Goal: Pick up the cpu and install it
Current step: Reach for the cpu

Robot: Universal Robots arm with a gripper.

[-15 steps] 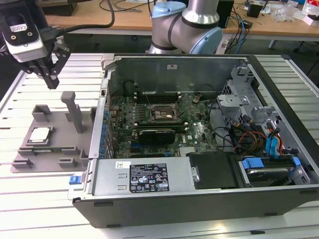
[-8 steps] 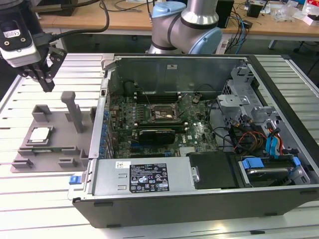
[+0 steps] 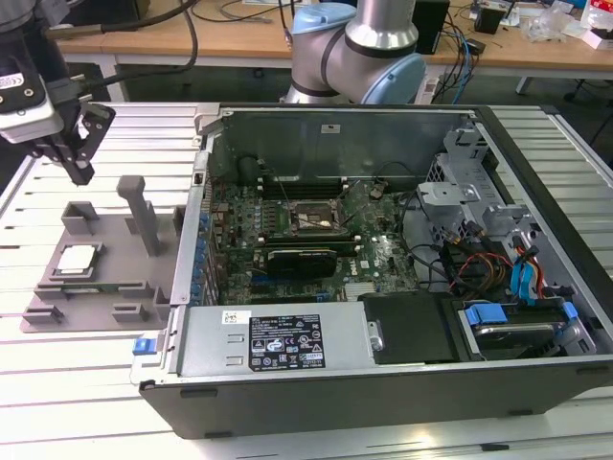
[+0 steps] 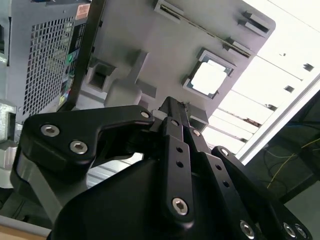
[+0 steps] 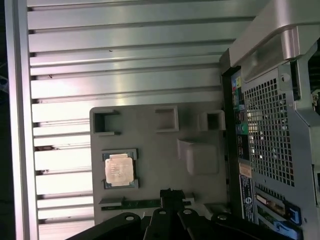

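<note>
The hand (image 3: 81, 169), its upper part cut off in the exterior view, hangs pressed together over the grey tray (image 3: 120, 266) holding the cpu (image 3: 77, 261) on the slatted tabletop (image 3: 77, 383).

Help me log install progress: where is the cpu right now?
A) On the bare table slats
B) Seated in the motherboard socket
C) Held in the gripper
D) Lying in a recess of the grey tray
D: in the exterior view the cpu lies flat in a recess of the grey tray, while the gripper hangs above the tray, holding nothing.
</note>
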